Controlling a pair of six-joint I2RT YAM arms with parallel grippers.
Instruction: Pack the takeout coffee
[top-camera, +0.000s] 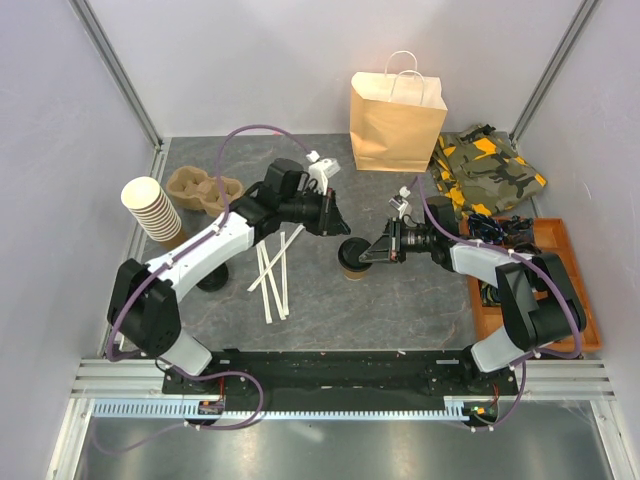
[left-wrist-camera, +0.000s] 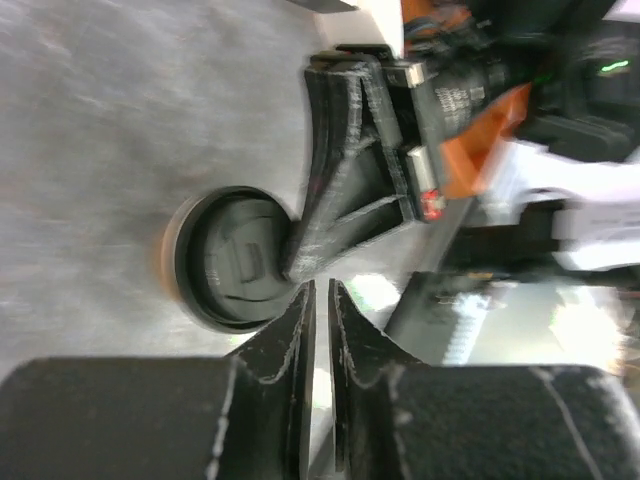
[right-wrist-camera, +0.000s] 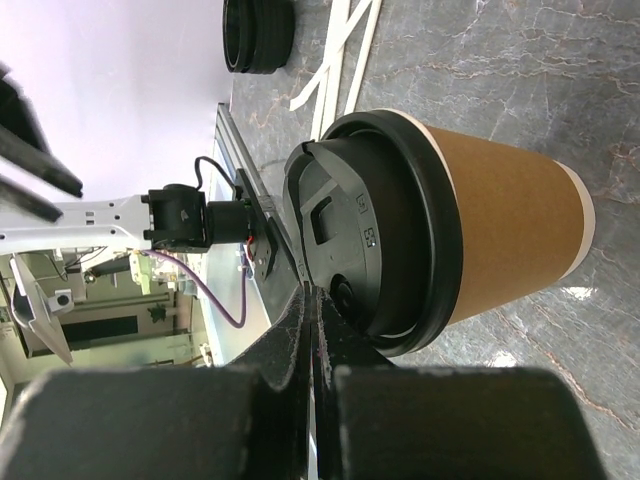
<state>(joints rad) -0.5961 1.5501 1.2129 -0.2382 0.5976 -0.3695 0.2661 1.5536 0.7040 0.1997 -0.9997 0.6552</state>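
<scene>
The takeout coffee (top-camera: 351, 264), a brown paper cup with a black lid, stands upright on the table's middle. My right gripper (top-camera: 364, 251) is shut with nothing between its fingers, and its tips rest on the lid near the rim. In the right wrist view the right gripper (right-wrist-camera: 318, 292) touches the lid of the takeout coffee (right-wrist-camera: 490, 215). My left gripper (top-camera: 338, 228) hovers just above and left of the cup. In the blurred left wrist view the left gripper (left-wrist-camera: 322, 287) shows only a thin empty slit and looks down on the lid (left-wrist-camera: 228, 262). The paper bag (top-camera: 397, 122) stands upright at the back.
A tall stack of cups (top-camera: 153, 210) and a pulp cup carrier (top-camera: 203, 190) stand at the left. White stirrers (top-camera: 272, 272) lie near the left arm, with a loose black lid (right-wrist-camera: 257, 35) beyond them. A camouflage cloth (top-camera: 488, 170) and an orange tray (top-camera: 568, 290) sit at the right.
</scene>
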